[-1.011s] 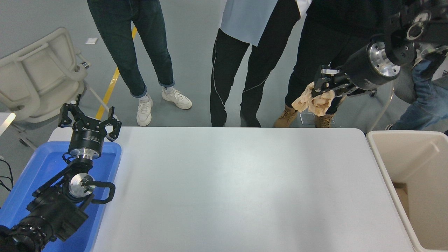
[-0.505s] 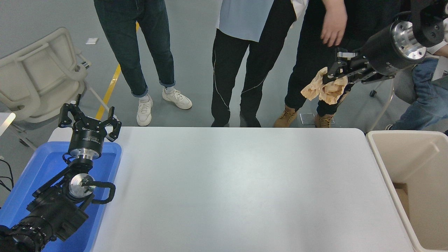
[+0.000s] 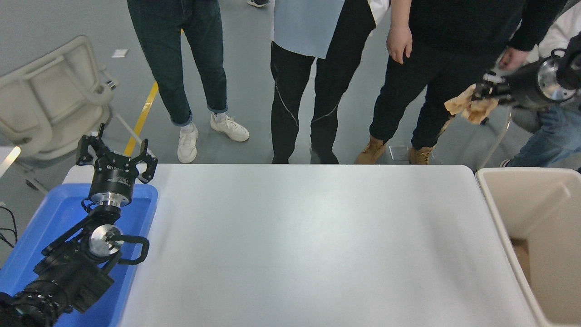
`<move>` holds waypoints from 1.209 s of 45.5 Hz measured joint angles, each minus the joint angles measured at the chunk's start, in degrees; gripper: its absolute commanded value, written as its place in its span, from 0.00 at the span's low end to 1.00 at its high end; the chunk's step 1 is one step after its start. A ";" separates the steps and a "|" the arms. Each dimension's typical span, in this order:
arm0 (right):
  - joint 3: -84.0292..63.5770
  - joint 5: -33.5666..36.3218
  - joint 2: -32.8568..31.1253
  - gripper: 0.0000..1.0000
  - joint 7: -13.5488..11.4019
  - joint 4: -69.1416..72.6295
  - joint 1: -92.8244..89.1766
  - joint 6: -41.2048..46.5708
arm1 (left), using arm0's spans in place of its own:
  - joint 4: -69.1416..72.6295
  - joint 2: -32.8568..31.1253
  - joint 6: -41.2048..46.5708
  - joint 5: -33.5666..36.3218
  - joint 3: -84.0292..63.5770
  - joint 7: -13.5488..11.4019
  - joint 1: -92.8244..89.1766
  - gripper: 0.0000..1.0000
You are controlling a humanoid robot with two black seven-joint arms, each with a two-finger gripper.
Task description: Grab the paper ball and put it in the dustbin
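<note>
The broad white rectangular table point(image 3: 295, 245) fills the middle of the view, its top mostly bare; at 3 o'clock, hard against the table's right edge, stands the large beige plastic dustbin point(image 3: 492, 200) with its thick rounded rim, open-mouthed and much larger than what must go in it; at 8 o'clock a shallow blue plastic tray point(image 3: 50, 213) sits on the table's left end, and over it the left gripper point(image 3: 116, 159) is parked, its black fingers spread and holding nothing. Along 12 o'clock several people's legs point(image 3: 295, 91) stand at the far side; one hand point(image 3: 399, 43) hangs at about 1 o'clock, clear of the robot.

At 2 o'clock the right gripper point(image 3: 482, 93) is raised high, beyond the table's far right corner, clamped on the tan-brown crumpled paper ball point(image 3: 470, 106); the wad hangs from the grip, loose folds trailing leftward, above and behind the dustbin's far rim.

By its look the paper is very light, soft and springy; it crushes rather than breaks, so a pinch through the dense core should hold better than one on a loose flap, which could tear or slip. Nothing lies between wad and bin mouth; the nearest obstacles are the bystanders' legs and a second hand point(image 3: 510, 59) close behind the gripper.
</note>
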 measured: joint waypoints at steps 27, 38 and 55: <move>9.01 23.10 3.67 0.00 0.00 -19.24 -35.08 -18.46 | -0.01 0.00 0.00 0.00 -0.08 0.00 0.01 0.99; 12.77 27.24 4.97 0.00 0.00 -21.30 -41.24 -21.35 | -0.01 0.00 0.00 -0.01 -0.09 0.00 0.01 0.99; 16.90 28.91 6.88 0.00 0.00 -23.59 -47.22 -22.84 | 0.00 0.00 0.00 -0.01 -0.09 0.00 0.01 0.99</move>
